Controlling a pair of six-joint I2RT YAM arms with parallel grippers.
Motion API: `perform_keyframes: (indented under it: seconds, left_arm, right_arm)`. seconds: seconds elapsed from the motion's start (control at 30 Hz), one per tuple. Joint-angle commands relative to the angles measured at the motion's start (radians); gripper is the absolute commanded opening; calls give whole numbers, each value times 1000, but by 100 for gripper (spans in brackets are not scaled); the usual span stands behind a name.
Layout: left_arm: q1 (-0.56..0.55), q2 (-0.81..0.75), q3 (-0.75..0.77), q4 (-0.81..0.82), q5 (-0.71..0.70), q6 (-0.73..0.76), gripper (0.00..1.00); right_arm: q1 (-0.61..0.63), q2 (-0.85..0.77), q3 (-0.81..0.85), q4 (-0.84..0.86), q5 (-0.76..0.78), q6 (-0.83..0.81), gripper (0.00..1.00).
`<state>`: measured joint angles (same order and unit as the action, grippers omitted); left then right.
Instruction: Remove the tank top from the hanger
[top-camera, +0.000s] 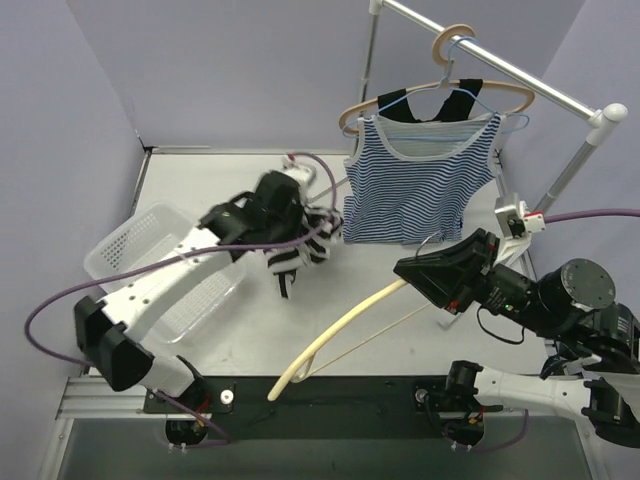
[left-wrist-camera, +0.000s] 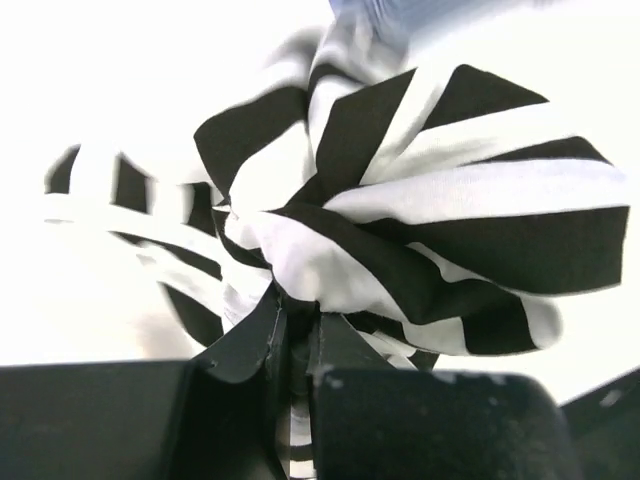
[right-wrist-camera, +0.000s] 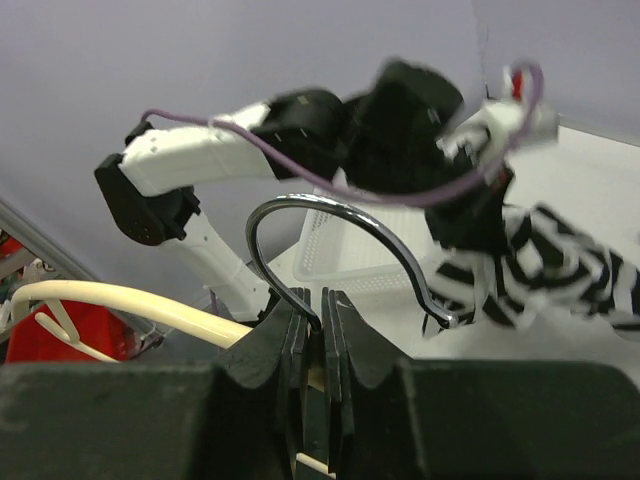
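Note:
The black-and-white striped tank top hangs bunched from my left gripper above the table, off the hanger. In the left wrist view the fabric fills the frame and my left gripper is shut on a fold of it. My right gripper is shut on the neck of a cream wooden hanger that slants down to the near table edge. In the right wrist view the metal hook rises from between my right gripper's fingers, and the tank top hangs to the right of the hook.
A white mesh basket sits at the left under the left arm. A metal rack at the back right carries a blue-striped tank top on a hanger and a black-strapped garment on a wooden hanger.

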<state>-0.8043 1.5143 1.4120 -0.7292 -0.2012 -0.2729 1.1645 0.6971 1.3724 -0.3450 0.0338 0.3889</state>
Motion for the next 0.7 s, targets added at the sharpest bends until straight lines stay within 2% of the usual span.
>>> perform_keyframes:
  seconds: [0.0, 0.1, 0.17, 0.23, 0.27, 0.43, 0.5, 0.57, 0.67]
  left_arm:
    - [120, -167, 183, -81, -58, 27, 0]
    - [187, -216, 280, -116, -113, 60, 0]
    - [299, -258, 288, -125, -8, 75, 0]
    - [385, -279, 279, -148, 35, 81, 0]
    - [452, -289, 265, -160, 40, 86, 0]
    - [638, -393, 133, -107, 80, 77, 0]
    - [666, -404, 116, -124, -25, 72, 0]
    - [703, -419, 79, -142, -69, 51, 0]
    - [893, -473, -33, -106, -3, -55, 0]
  right_arm:
    - [-3, 24, -25, 118, -64, 19, 0]
    - [-5, 38, -45, 143, -78, 25, 0]
    - [-5, 44, -56, 153, -92, 30, 0]
    - [-3, 48, -73, 167, -91, 42, 0]
    - [-5, 54, -78, 170, -91, 44, 0]
    - [-5, 88, -91, 170, -100, 41, 0]
    - [-5, 100, -102, 187, -98, 48, 0]
    - [-5, 107, -122, 213, -112, 64, 0]
    - [-5, 126, -144, 262, -135, 90, 0]
